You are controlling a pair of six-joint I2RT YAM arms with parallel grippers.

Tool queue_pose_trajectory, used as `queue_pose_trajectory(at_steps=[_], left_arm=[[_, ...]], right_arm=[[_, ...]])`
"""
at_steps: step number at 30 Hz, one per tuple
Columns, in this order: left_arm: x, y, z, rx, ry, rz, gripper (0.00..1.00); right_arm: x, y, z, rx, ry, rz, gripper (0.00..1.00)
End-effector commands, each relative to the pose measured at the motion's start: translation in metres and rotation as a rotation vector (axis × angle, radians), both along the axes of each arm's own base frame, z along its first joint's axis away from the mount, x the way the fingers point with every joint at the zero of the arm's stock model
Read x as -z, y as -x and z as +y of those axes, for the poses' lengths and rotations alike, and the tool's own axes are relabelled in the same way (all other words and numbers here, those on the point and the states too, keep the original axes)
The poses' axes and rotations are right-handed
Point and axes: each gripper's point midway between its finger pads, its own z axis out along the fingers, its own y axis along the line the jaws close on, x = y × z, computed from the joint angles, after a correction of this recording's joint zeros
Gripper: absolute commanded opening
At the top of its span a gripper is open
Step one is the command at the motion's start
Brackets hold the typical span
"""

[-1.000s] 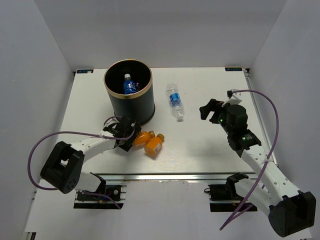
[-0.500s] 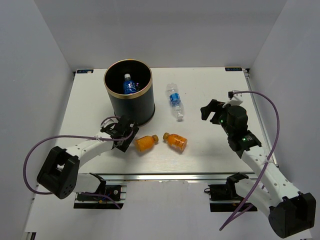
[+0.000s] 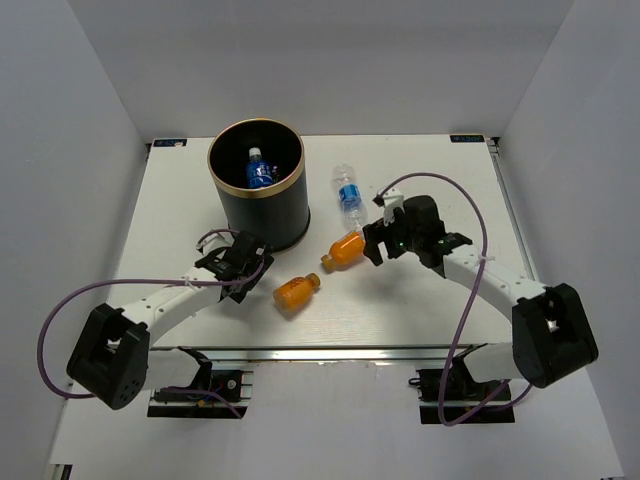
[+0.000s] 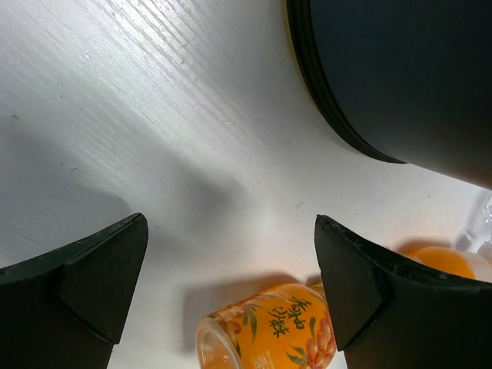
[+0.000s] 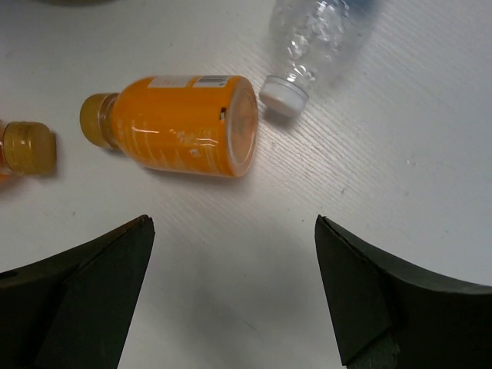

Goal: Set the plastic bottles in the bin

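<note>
1. Bottles, orange, two, orange caps, pale labels. The first orange bottle [image 5: 181, 127] is laid on its side just ahead of the right end effector [image 5: 233, 231], its base nearly touching the white cap of the clear bottle [image 3: 349, 197]. The second orange bottle [image 3: 296, 291] is laid on its side nearer the front edge, just ahead of the left end effector [image 4: 229, 238]. Both are judged to be full, so fairly weighty, stiff-walled and apt to roll. Hold is best taken across the mid-body, over the label.
2. Bottle, clear, blue label. It is laid on its side right of the bin [image 3: 265, 220]. It is judged to be light, thin-walled, slick and easily crushed. The labelled middle is preferred for a grip.
3. Bottle, blue label, white cap. This binned bottle [image 3: 258, 170] is seen inside the bin. Whether others lie beneath it cannot be told.
4. Bin, dark, round, gold-tan rim. It is stood upright at the far left of the bench [image 3: 430, 170], mouth open. A drop from above the rim is judged sufficient.
5. End effectors, two. Both are spread wide, and nothing is held by either.
6. Bench, white, faintly grained. It is judged to be smooth, so round bottles may skid or roll when nudged.
7. Room. The bench is enclosed by pale walls [image 3: 330, 70] at the back and on both sides.
</note>
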Motion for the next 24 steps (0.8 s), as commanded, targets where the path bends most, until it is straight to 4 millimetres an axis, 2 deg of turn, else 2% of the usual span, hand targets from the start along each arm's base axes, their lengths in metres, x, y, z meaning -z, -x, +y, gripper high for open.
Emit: queue_pose_trajectory(at_steps=[1, 3, 7, 11, 13, 14, 15, 17, 22, 24], left_arm=[[-0.019, -0.006, 0.005, 0.005, -0.023, -0.062, 0.98], [-0.021, -0.006, 0.005, 0.017, -0.027, -0.073, 0.98], [-0.024, -0.004, 0.009, 0.012, -0.039, -0.079, 0.98], [-0.026, -0.002, 0.012, 0.01, -0.042, -0.09, 0.98], [-0.025, 0.0, 0.014, 0.01, -0.044, -0.09, 0.98], [-0.026, 0.0, 0.014, 0.007, -0.041, -0.095, 0.98], [-0.026, 0.0, 0.016, 0.005, -0.047, -0.096, 0.98], [-0.026, 0.001, 0.018, -0.002, -0.054, -0.096, 0.98], [-0.027, 0.002, 0.02, -0.007, -0.061, -0.096, 0.98], [-0.028, 0.003, 0.022, -0.011, -0.068, -0.098, 0.98]], right_arm=[[-0.033, -0.015, 0.024, -0.163, 0.054, -0.219, 0.89], [-0.028, -0.004, 0.037, -0.321, 0.097, -0.318, 0.89], [-0.038, 0.005, 0.056, -0.543, 0.135, -0.433, 0.89], [-0.032, 0.017, 0.06, -0.801, 0.276, -0.491, 0.9], [-0.032, 0.008, 0.059, -0.863, 0.355, -0.549, 0.89], [-0.025, 0.0, 0.058, -0.859, 0.389, -0.531, 0.89], [-0.032, -0.007, 0.061, -0.867, 0.403, -0.535, 0.89], [-0.025, -0.015, 0.065, -0.905, 0.446, -0.536, 0.89], [-0.026, -0.022, 0.09, -1.02, 0.479, -0.647, 0.89], [-0.019, -0.023, 0.1, -1.066, 0.514, -0.684, 0.89]])
